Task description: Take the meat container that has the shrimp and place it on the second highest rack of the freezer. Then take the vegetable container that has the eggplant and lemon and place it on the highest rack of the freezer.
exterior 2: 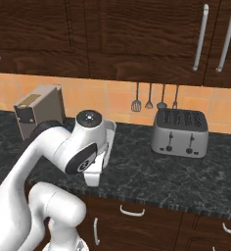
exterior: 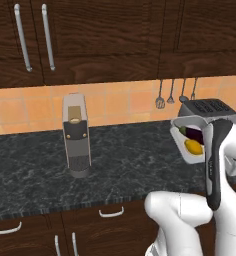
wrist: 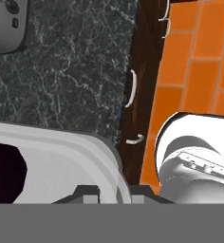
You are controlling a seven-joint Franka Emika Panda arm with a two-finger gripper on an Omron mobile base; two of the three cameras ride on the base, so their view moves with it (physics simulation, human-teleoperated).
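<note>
The tool (wrist: pixel 111 192) is clamped on the vegetable container's (exterior: pixel 182 145) rim, lifted above the counter (exterior: pixel 120 155), eggplant (exterior: pixel 194 133) and lemon (exterior: pixel 193 146) inside.

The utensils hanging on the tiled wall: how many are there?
4. In the right base view they hang in a row above the toaster: a slotted turner, then three more.

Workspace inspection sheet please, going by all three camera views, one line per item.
Surface: dark marbled counter.
Job's things: white tray raised above the counter, holding eggplant and lemon.
Clutter: coffee machine, toaster.
Gripper: shut on the tray rim.
Cables: nothing seen.
Surroundings: hanging utensils on orange tile wall, dark wood cabinets above and below.
</note>
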